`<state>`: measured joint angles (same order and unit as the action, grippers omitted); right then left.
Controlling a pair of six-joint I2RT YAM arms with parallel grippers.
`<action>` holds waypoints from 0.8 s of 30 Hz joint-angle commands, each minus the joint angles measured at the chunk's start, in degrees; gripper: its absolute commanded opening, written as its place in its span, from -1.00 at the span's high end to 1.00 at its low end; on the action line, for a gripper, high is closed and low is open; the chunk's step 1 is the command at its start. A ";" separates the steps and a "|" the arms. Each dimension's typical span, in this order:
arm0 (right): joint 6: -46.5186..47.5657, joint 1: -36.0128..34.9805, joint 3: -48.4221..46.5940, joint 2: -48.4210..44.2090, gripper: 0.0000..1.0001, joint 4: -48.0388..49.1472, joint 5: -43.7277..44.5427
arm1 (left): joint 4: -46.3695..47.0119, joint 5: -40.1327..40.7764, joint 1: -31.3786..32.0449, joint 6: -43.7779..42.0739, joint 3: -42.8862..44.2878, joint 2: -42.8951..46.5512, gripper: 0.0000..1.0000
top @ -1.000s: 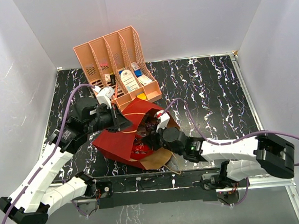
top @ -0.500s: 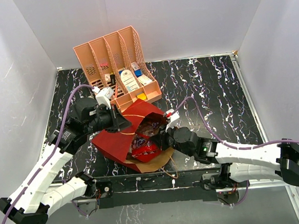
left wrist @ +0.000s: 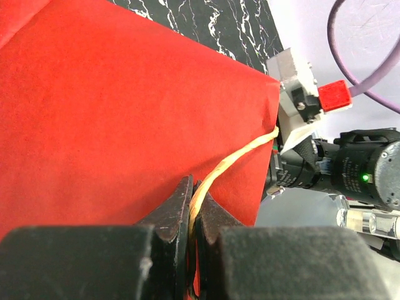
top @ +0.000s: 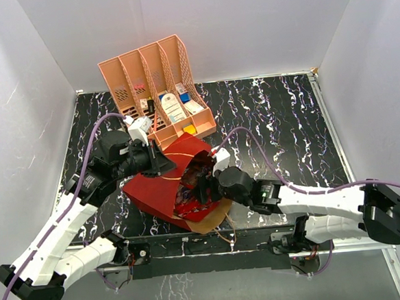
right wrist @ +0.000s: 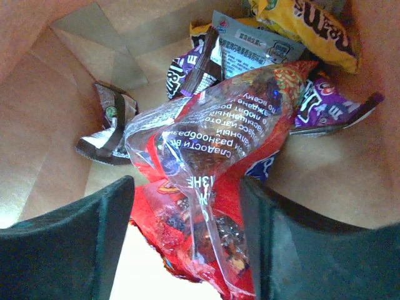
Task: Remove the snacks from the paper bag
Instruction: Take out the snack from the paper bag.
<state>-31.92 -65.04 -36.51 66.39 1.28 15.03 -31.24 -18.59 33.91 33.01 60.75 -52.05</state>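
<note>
Snacks (right wrist: 250, 81): heaped inside paper bag (top: 151, 191), lying by near edge of tabletop (top: 287, 116) | left gripper (left wrist: 190, 215): jaws clamped on cord handle (left wrist: 240, 156) | right gripper (right wrist: 186, 187): jaws apart, straddling shiny red bag (right wrist: 237, 119) | risk: slick film may slip on pinching, or drag neighbouring packets.

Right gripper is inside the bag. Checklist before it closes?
1. left gripper shut on the cord handle, holding the paper bag: ok.
2. right gripper open: ok.
3. red packet between its fingers: ok.
4. yellow pack and purple pack outside the jaws: ok.
5. Fingers far enough down the packet for a firm pinch: cannot tell.
</note>
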 commanded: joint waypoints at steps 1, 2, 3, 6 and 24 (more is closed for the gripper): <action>-4.28 -0.09 -4.04 -4.57 -0.59 -9.54 2.31 | 1.49 -0.65 -0.25 -0.20 -1.63 0.37 1.00; -6.06 -0.09 -4.23 -6.17 -0.75 -12.63 3.16 | 1.84 -0.92 -0.25 -0.10 -1.87 0.32 1.00; -8.15 -0.09 -4.26 -7.84 -0.84 -15.51 4.04 | 2.19 -1.23 -0.25 0.03 -2.13 0.30 1.00; -14.77 -0.09 -3.25 -12.97 -0.93 -21.73 5.16 | 3.29 -1.77 -0.22 0.25 -2.83 0.58 1.00; -46.71 -0.10 14.84 -18.86 -0.89 -3.36 -1.13 | 6.90 -3.33 -0.23 1.22 -4.82 1.10 1.00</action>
<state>-73.03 -65.10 -23.64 45.82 -14.76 14.83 -25.65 -21.41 33.91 33.71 56.58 -52.10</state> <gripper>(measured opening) 0.957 0.007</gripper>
